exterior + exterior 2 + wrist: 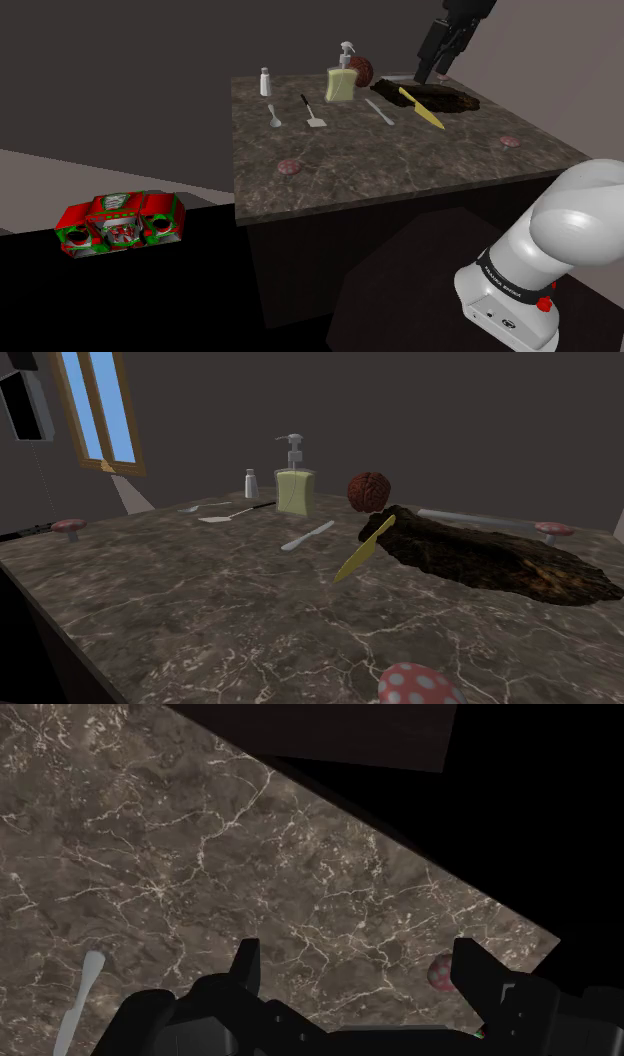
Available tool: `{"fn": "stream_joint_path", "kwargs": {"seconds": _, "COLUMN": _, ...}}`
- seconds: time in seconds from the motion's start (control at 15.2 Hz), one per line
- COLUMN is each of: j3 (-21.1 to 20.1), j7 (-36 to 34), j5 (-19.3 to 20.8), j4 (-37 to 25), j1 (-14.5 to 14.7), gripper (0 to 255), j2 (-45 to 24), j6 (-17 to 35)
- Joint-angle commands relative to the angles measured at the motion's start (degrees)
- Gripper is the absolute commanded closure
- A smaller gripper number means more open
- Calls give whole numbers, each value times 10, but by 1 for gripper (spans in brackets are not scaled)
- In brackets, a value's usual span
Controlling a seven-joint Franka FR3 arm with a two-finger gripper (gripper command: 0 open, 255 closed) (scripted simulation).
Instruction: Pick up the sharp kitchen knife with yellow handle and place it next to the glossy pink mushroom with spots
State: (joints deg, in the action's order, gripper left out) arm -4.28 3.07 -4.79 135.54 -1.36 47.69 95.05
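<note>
We see our claw [433,68] spread apart and empty, hanging above the table [400,170]. The yellow knife [421,108] lies propped on the edge of the dark brown slab.

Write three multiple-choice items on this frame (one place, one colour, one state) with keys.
1. Where does the knife lie?
A) at the edge of the dark brown slab
B) upright in a rack
C) on the floor

2. What colour is the knife?
A) red
B) blue
C) yellow

3. What state is the hand in?
A) shut on the knife
B) open and empty
C) shut, fingers meeting

Key:
1 A: both exterior views show the knife propped on the slab's edge.
2 C: it is yellow along its whole length.
3 B: in the wrist view the fingers stand apart, with bare tabletop between them.
</note>
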Motion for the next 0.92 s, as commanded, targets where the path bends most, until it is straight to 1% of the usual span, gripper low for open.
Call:
{"fn": "stream_joint_path", "kwargs": {"seconds": 0.0, "j3": 0, "j7": 0, "j5": 0, "j4": 0, "j1": 0, "gripper": 0, "j2": 0, "j6": 0}}
{"fn": "stream_joint_path", "kwargs": {"seconds": 0.46, "j3": 40, "j7": 23, "j5": 38, "j4": 11, "j1": -40, "gripper": 0, "j2": -84, "j6": 90}}
{"fn": "stream_joint_path", "kwargs": {"seconds": 0.86, "j3": 74, "j7": 38, "j5": 66, "j4": -2, "j1": -72, "gripper": 0, "j2": -171, "j6": 163}}
